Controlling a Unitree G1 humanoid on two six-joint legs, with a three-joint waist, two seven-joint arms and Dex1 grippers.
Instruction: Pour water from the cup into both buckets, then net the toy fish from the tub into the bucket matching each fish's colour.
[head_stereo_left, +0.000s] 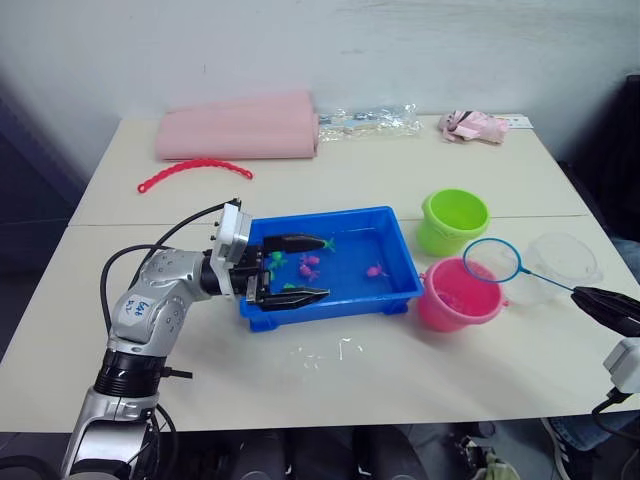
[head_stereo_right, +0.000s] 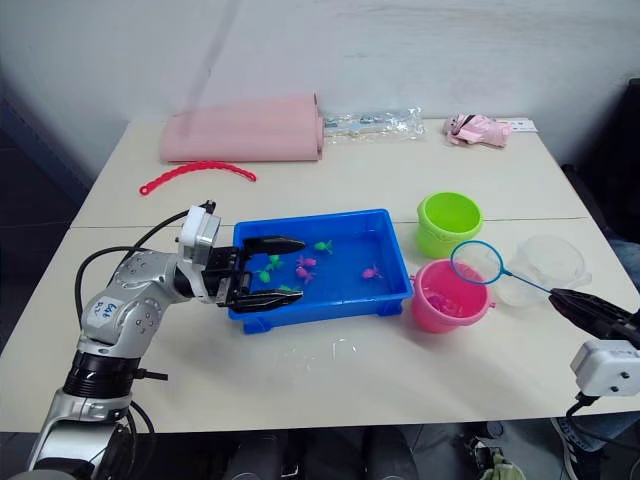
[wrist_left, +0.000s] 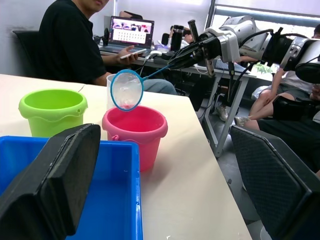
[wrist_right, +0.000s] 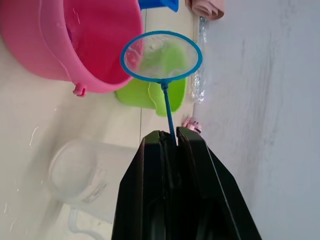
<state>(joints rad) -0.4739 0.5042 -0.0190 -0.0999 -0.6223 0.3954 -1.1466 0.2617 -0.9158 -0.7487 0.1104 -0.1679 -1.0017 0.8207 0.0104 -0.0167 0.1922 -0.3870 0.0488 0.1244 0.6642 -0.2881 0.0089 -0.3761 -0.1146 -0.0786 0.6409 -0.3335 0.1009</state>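
A pale table (head_stereo_left: 330, 180) fills most of the head views, and a folded pink cloth (head_stereo_left: 238, 128) lies along its far edge at upper left of the frame. The blue tub (head_stereo_left: 395, 290) sits at centre frame, holding several small pink and green toy fish (head_stereo_left: 309, 262) in shallow water. To its right stand the lime green bucket (head_stereo_left: 455, 220), farther back, and the hot pink bucket (head_stereo_left: 455, 300) nearer, just beside the tub's right end. The clear cup (head_stereo_left: 565, 262) stands right of the pink bucket, at the frame's right side. The left gripper (head_stereo_left: 297, 268) reaches over the tub's left end with its two black fingers spread wide, holding nothing. The right gripper (wrist_right: 170, 145) at lower right has its fingers clamped on the thin handle of the net (head_stereo_left: 493, 260), whose light-blue hoop hangs above the pink bucket's right rim. A red beaded strip (head_stereo_left: 195, 170) lies at upper left.
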